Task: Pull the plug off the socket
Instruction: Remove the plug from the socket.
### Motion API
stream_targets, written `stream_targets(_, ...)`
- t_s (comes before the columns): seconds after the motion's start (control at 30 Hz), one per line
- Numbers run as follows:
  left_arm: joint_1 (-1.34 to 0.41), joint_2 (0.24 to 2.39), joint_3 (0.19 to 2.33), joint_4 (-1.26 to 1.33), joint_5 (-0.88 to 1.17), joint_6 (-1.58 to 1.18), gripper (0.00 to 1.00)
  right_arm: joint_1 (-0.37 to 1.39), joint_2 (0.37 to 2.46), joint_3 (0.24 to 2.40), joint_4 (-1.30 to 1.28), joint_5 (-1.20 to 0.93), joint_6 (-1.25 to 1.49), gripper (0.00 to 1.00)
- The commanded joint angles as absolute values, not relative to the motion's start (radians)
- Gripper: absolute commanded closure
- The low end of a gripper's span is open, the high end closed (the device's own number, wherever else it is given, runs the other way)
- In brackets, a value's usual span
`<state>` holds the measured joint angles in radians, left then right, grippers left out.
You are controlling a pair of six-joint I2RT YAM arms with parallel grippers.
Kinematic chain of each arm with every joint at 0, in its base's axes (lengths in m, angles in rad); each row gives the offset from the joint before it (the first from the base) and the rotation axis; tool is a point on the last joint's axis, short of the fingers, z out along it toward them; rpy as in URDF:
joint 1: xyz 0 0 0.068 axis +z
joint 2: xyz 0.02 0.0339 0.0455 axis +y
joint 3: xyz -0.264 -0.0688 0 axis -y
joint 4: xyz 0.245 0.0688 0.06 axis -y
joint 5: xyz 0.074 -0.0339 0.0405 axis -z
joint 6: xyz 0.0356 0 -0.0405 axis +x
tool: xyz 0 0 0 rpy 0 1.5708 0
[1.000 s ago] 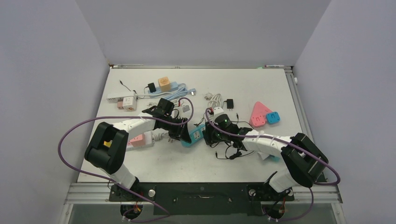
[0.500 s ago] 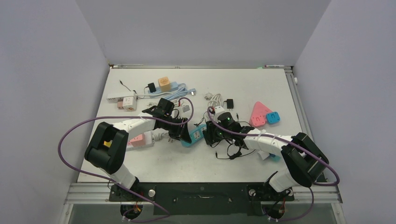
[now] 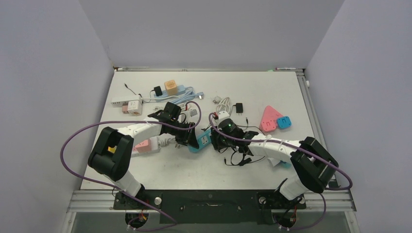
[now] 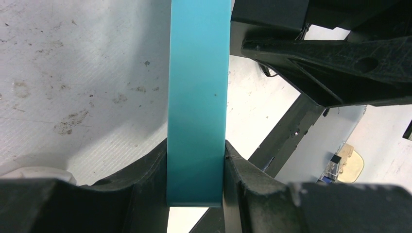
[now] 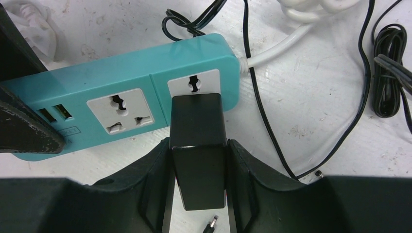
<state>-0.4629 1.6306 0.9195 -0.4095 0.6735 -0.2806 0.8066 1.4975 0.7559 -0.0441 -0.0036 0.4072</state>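
Bracing for the pull: my left hand (image 4: pixel 196 167) is closed across the narrow body of the teal socket strip (image 4: pixel 198 87), a finger pressed to each side. The right wrist view shows that grip at the end of the strip with the USB ports (image 5: pixel 56 114). My right hand (image 5: pixel 198 167) is clamped on the black plug (image 5: pixel 197 128), a boxy adapter gripped on both flanks. The plug sits against the outlet nearest the end where the white cable (image 5: pixel 277 46) leaves the strip, with the neighbouring outlet (image 5: pixel 120 109) empty. From above, the two hands meet over the strip near the middle of the desk (image 3: pixel 252 92). I see no gap between adapter and socket face, so I judge the plug is not yet out and both grasps are made, with only the extraction left to do. The next move calls for a straight draw of the right hand away from the socket face, along the line of the pins, while the left hand keeps the strip from following. I reckon any tilt would bind the pins or drag the strip along. A loose black cord (image 5: pixel 262 111) lies just beside the plug and should be kept clear of the pull.
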Motion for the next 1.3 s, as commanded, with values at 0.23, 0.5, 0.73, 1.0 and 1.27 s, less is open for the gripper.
stream_targets(0.23,-0.448,1.632,0.940,-0.458,0.571,-0.297,1.00,0.817,1.547,0.805,-0.194,0.244,0.444,0.95)
stream_targets(0.5,-0.448,1.632,0.939,-0.458,0.569,-0.297,1.00,0.809,1.523,0.790,-0.177,0.216,0.442,0.95)
stream_targets(0.73,-0.448,1.632,0.940,-0.461,0.564,-0.296,1.00,0.749,1.470,0.733,-0.093,0.064,0.442,0.95)
stream_targets(1.0,-0.448,1.635,0.941,-0.462,0.561,-0.295,1.00,0.699,1.448,0.689,-0.027,-0.074,0.420,0.95)
stream_targets(1.27,-0.448,1.636,0.942,-0.465,0.557,-0.292,1.00,0.672,1.449,0.658,0.039,-0.155,0.425,0.95)
